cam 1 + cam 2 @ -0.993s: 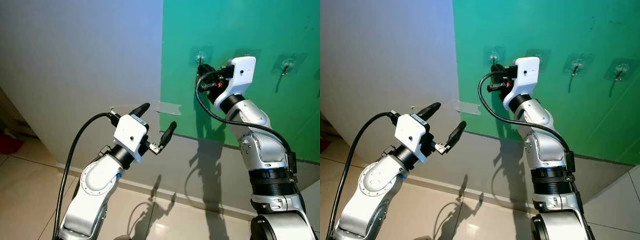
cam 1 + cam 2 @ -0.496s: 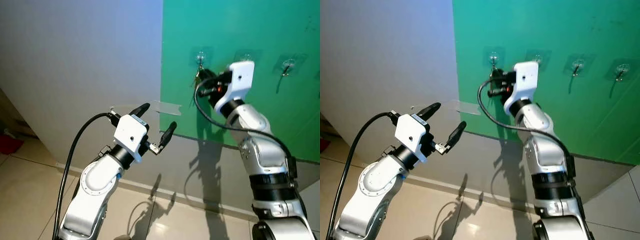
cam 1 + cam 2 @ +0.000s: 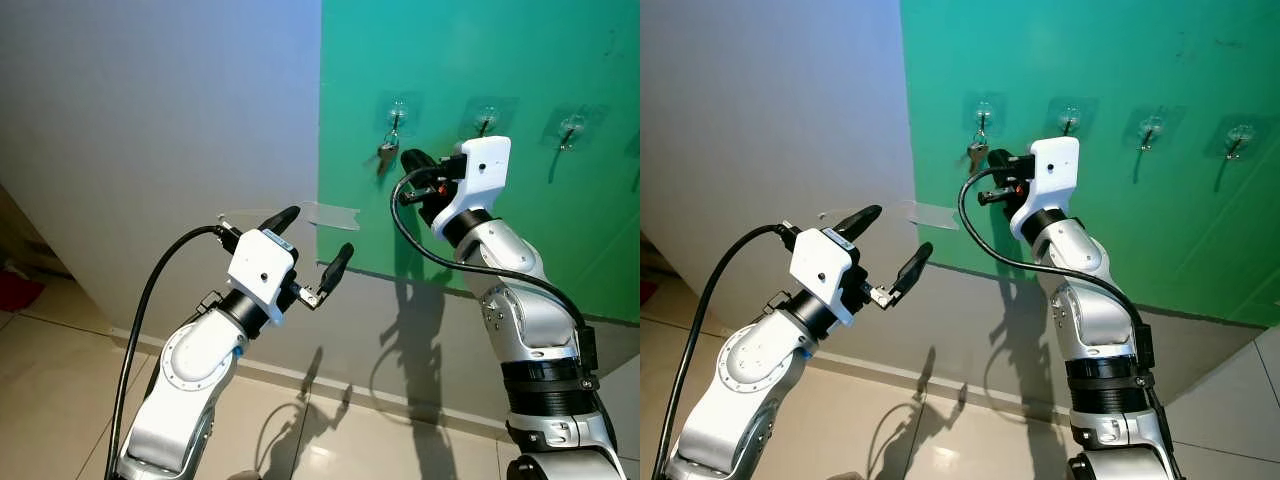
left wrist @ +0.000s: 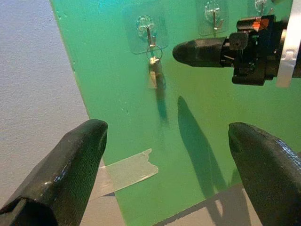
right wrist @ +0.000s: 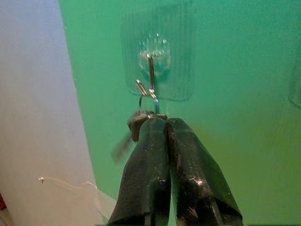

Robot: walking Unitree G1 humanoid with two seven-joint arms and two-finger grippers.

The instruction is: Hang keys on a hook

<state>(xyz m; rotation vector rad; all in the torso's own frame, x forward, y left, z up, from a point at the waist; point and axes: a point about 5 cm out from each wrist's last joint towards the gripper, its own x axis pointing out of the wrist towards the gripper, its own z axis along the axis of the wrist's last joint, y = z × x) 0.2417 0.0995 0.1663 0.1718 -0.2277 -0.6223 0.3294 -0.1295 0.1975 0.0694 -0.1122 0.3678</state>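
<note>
Green board [image 3: 480, 60] near its left edge: keys [image 3: 385, 152] now hang from leftmost hook [image 3: 396, 113], free of right gripper [image 3: 412, 162], fingers together, backed off just beside. Hanging looks done. Left gripper [image 3: 310, 243] apart, idle.

The right gripper [image 3: 412, 160] is raised at about one o'clock, fingers pressed together, arm bent at the elbow. The left gripper [image 3: 312, 243] is held at ten o'clock, fingers spread wide.
</note>
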